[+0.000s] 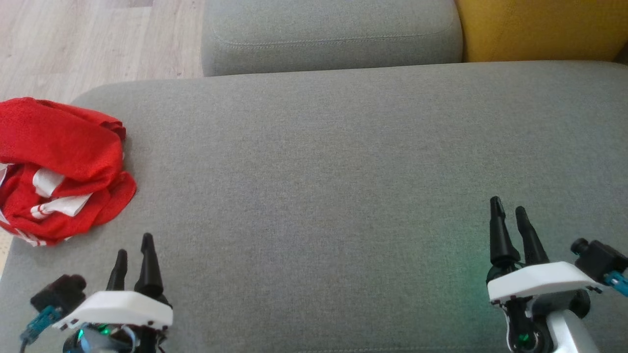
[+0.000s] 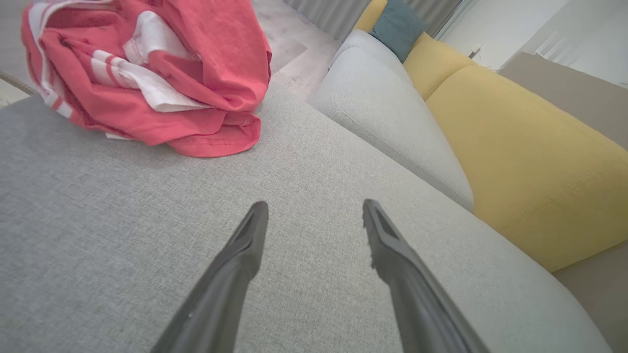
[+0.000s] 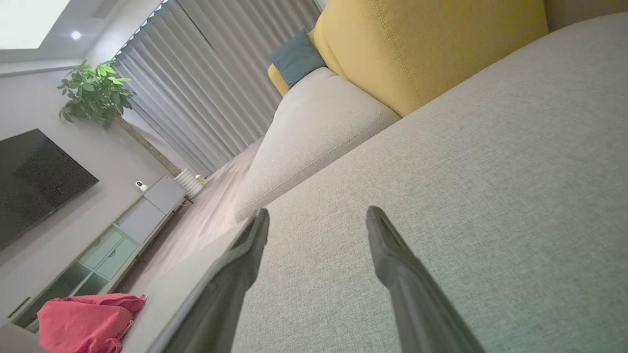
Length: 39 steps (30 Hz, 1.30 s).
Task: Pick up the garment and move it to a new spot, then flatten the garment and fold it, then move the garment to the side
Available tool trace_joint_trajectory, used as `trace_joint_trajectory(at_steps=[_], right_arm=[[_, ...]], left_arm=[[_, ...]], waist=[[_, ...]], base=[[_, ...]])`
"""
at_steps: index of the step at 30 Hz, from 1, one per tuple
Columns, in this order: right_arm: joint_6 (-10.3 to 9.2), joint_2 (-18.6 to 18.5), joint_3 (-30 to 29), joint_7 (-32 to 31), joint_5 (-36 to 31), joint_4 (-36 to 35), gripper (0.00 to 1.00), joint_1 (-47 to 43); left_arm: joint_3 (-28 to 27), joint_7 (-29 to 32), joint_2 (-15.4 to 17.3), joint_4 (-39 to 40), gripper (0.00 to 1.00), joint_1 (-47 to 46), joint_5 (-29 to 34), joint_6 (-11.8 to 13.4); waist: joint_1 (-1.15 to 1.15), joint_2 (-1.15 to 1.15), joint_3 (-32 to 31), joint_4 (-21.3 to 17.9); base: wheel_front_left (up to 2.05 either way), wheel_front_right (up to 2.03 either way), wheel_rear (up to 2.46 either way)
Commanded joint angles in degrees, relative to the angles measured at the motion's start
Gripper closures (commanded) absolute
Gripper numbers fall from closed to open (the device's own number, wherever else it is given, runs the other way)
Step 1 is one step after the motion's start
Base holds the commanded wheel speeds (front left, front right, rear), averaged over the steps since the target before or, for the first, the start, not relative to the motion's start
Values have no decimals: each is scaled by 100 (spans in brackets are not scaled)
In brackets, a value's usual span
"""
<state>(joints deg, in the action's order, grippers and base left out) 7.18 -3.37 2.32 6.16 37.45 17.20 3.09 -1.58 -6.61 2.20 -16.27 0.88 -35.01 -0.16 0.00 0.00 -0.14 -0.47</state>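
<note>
Head view: garment (image 1: 64,162) heaped on grey cushion (image 1: 314,171); left pincer (image 1: 134,245), right pincer (image 1: 507,205) parted, empty

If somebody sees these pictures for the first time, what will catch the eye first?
The crumpled red jersey, lying at the left edge of the grey sofa seat, stands out first. Next come the yellow cushion at the upper right and the left pincer and right pincer, both open and empty, low in the head view.

The red jersey (image 1: 64,166) is lying crumpled at the grey cushion's (image 1: 319,171) left edge, while the left gripper (image 1: 134,245) and right gripper (image 1: 508,205) are hovering nearer, fingers fully parted.
</note>
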Motion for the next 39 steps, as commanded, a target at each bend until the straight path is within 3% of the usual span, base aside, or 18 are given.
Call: trace_joint_trajectory(at_steps=[1,39], right_arm=[[22,-93,126,107,-186,-182,0,299],[29,32,-30,730,-3055,-191,0,359]], left_arm=[[-59,-66,137,233,0,-277,198,29],[436,-685,469,232,0,-292,2778,562]], waist=[[0,0,0,-4],[0,0,10,-89]], base=[[0,0,0],[0,0,0]])
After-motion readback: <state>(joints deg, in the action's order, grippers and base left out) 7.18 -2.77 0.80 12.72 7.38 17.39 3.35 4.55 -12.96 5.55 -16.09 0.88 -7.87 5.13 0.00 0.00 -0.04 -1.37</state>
